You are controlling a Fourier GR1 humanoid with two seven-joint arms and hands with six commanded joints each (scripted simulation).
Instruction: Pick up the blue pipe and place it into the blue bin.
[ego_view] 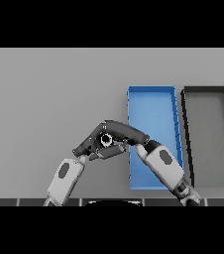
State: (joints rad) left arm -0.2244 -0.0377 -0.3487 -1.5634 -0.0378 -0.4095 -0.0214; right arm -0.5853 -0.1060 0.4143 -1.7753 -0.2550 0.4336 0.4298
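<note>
No readable text, labels, brands or numbers, as far as view allows.

Plain grey table (49, 99), evenly lit

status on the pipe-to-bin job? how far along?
Partway, at the grasp or carry stage. Both hands meet just left of the blue bin: the right hand and left hand are closed together around a small object, with only a small white ring with a dark hole, probably the pipe's end, showing between them. The bin looks empty. Left to do: move the pipe over the bin and release. The black bin is unused.
</note>
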